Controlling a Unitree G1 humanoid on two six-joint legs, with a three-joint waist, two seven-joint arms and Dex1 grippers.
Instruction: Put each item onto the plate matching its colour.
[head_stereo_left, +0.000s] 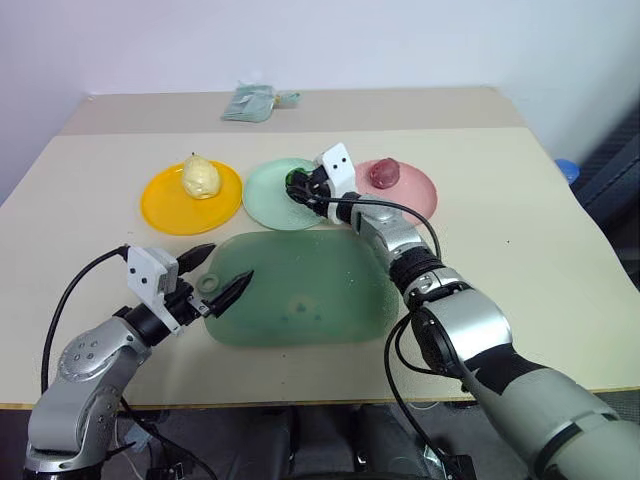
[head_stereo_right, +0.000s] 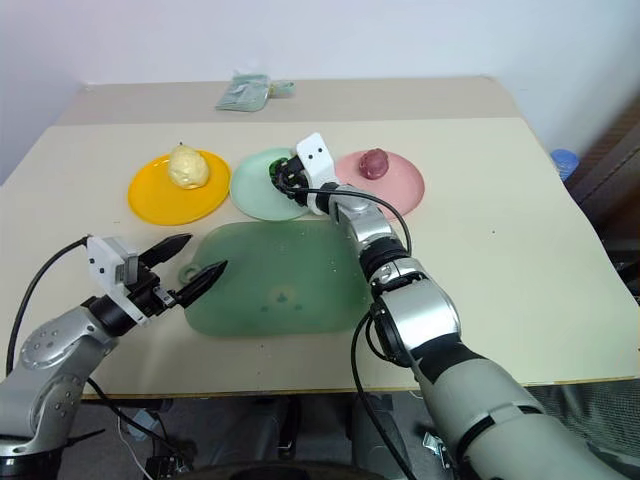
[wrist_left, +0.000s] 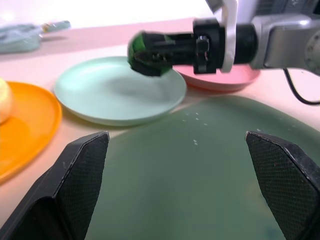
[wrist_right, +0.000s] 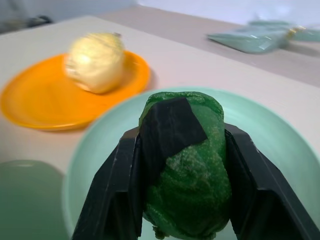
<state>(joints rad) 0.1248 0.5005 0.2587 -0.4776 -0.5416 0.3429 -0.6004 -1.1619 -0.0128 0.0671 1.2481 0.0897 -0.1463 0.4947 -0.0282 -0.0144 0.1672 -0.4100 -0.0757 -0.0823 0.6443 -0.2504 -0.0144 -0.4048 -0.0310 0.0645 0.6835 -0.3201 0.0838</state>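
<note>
My right gripper (head_stereo_left: 298, 185) is shut on the dark green-and-black round piece (wrist_right: 185, 165) and holds it just over the pale mint green plate (head_stereo_left: 270, 200). The pale yellow pear-shaped lump (head_stereo_left: 200, 177) lies on the yellow-orange plate (head_stereo_left: 165, 205). On the pale pink plate (head_stereo_left: 415, 195) rests the dark red fruit (head_stereo_left: 383, 174). Over the left edge of the translucent green board (head_stereo_left: 300, 290) my left gripper (head_stereo_left: 232, 260) stands open and empty, well short of the plates.
A pale green packet (head_stereo_left: 255, 102) lies near the table's far edge. A blue object (head_stereo_left: 567, 168) sits just off the table's right side. Bare tabletop stretches to the right of the pink plate and the board.
</note>
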